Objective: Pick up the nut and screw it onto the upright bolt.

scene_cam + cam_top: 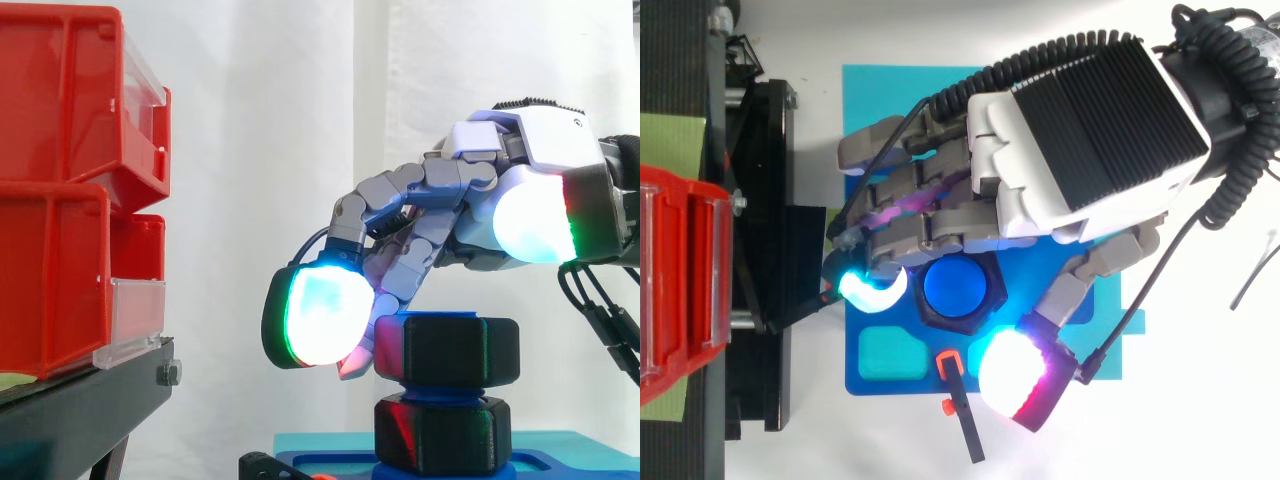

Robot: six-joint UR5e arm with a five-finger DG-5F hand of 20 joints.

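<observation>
Robot hand (530, 150) curled, fingers beside black nut (450, 350) atop blue bolt (958, 288).

Hand (470, 200): grey segmented fingers under a pale white shell.
Back plate (1090, 120): black, ribbed, framed in white, upper right of the top view.
Fingertips (320, 305): thick glowing pads in black cups, white-cyan rimmed green; one in the top view is white edged red-magenta.
</observation>
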